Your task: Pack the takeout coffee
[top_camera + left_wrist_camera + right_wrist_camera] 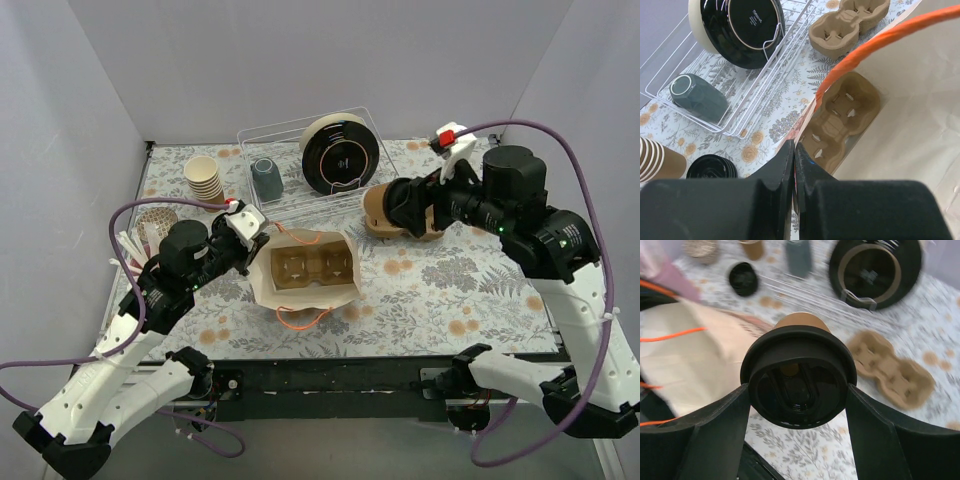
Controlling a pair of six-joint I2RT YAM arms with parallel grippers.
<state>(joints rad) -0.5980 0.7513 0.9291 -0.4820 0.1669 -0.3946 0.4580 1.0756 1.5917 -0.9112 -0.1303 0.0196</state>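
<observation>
Cups [204, 177]: a lidless cream stack at the far left of the tabletop [440, 290].
Lids [711, 167]: a black stack just beside the cups.
Left end effector [793, 147]: jaws fully closed at the bag's left rim, with the paper edge seemingly pinched between them.
Bag [305, 290]: white paper with orange handles, standing open-mouthed at the middle of the tabletop.
Carrier [315, 265]: a brown pulp tray lying flat in the bottom of the bag, its cup holes empty.
Rack [300, 125]: a white wire rack behind the bag.
Mug [267, 180]: grey-blue, on its side in the left end of the rack.
Plate [340, 152]: black, propped on edge in the right end of the rack.
Spare carrier [847, 22]: on the tabletop to the right of the bag, in front of the rack.
Coffee [798, 347]: a tan cup with a black lid, held off the tabletop between the bag and the spare carrier, lid facing the wrist camera.
Right end effector [798, 390]: jaws spread wide, one finger on each side of the coffee's lid, gripping it.
</observation>
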